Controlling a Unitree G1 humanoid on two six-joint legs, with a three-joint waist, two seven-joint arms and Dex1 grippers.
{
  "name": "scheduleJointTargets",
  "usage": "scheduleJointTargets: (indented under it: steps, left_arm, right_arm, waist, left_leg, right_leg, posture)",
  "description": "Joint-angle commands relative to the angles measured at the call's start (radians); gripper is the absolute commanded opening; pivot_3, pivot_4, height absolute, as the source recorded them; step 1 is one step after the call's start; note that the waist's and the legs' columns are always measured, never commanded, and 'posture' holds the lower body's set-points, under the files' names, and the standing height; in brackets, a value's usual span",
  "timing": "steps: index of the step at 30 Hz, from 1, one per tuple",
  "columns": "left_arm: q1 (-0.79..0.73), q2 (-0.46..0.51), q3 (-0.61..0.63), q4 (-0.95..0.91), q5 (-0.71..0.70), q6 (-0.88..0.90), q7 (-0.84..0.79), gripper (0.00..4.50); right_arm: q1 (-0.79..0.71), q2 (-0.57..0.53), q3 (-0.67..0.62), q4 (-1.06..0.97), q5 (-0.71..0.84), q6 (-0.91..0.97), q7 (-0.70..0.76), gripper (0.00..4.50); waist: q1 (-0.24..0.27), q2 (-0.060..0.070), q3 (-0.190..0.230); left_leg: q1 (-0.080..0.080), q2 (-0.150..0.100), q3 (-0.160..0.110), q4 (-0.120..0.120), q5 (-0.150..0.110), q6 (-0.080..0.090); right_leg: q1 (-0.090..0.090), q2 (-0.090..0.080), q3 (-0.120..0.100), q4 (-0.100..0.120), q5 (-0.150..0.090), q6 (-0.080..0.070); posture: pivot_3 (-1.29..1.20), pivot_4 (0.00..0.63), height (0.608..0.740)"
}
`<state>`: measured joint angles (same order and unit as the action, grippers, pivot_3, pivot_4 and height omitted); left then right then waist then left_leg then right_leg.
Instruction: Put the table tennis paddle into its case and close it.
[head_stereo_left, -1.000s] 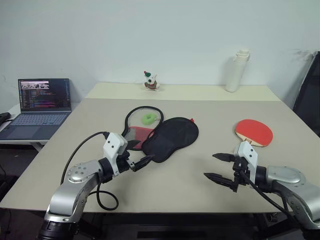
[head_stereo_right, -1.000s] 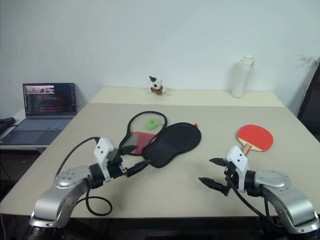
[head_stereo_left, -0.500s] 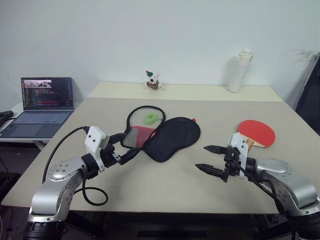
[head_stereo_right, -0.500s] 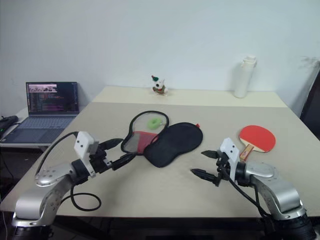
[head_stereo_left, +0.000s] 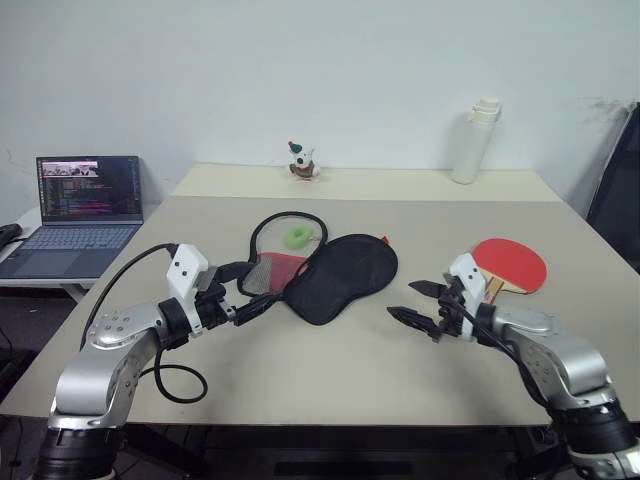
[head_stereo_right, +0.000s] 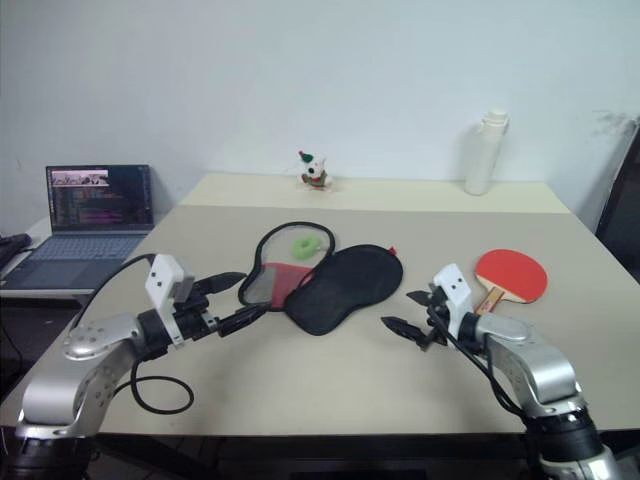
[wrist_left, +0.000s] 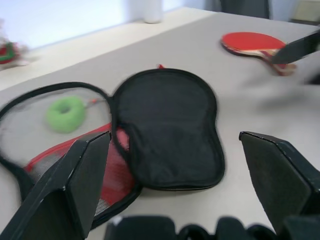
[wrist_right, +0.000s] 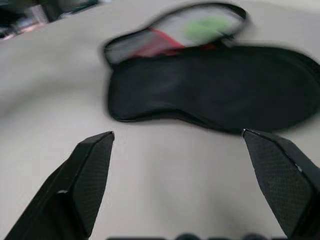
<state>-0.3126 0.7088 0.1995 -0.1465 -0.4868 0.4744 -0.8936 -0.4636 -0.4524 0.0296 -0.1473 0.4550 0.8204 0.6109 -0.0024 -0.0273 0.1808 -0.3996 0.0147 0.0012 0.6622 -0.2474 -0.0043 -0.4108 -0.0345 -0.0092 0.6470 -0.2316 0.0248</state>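
The table tennis paddle (head_stereo_left: 510, 265) lies flat on the right side of the table, red face up, with its wooden handle toward me. The case (head_stereo_left: 340, 275) lies unzipped at mid-table. Its black half is spread toward me, and its red and mesh half (head_stereo_left: 283, 250) lies to the left with a green ring (head_stereo_left: 296, 238) on it. My left gripper (head_stereo_left: 268, 282) hovers open just left of the case, pointing at it. My right gripper (head_stereo_left: 401, 298) hangs open between case and paddle, also pointing at the case (wrist_right: 215, 90). Neither holds anything.
A laptop (head_stereo_left: 85, 205) stands open on a side desk at the left. A white bottle (head_stereo_left: 475, 140) and a small toy figure (head_stereo_left: 300, 162) stand on the far table. A dark chair (head_stereo_left: 622, 190) is at the right edge. The table (head_stereo_left: 330, 370) is bare near me.
My right gripper has moved forward and left, closer to the case. My left gripper has shifted a little left and up. Both stay open, and the case and paddle lie as before.
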Motion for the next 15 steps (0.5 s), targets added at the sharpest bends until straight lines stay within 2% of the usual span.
scheduleJointTargets:
  steps: [1,7,15]
  left_arm:
    - [-0.037,0.047,-0.006,0.032,-0.024,0.012,-0.077,4.50]
    - [-0.089,0.084,-0.018,0.139,0.002,-0.004,-0.146,4.50]
    - [-0.107,0.110,-0.027,0.216,0.040,-0.041,-0.184,4.50]
  right_arm:
    - [-0.064,0.062,-0.023,0.011,0.012,0.149,-0.117,4.49]
    - [-0.133,0.182,0.016,0.121,-0.038,0.161,-0.210,4.49]
    - [-0.247,0.317,0.062,0.387,-0.140,0.052,-0.266,4.49]
  waist:
    - [-0.002,0.000,0.000]
    - [-0.005,0.001,0.000]
    - [-0.016,0.001,0.001]
  left_leg:
    - [0.000,0.000,0.000,0.000,0.000,0.000]
    - [-0.001,0.000,0.000,-0.002,0.000,0.000]
    - [-0.001,0.000,0.001,-0.002,0.000,0.000]
  right_leg:
    - [0.000,0.000,0.000,0.000,0.000,0.000]
    - [-0.002,0.001,0.000,0.000,0.000,-0.002]
    - [-0.003,0.001,0.000,0.001,0.000,-0.001]
  posture:
    - [0.00,0.150,0.740]
    - [0.00,0.150,0.740]
    - [0.00,0.150,0.740]
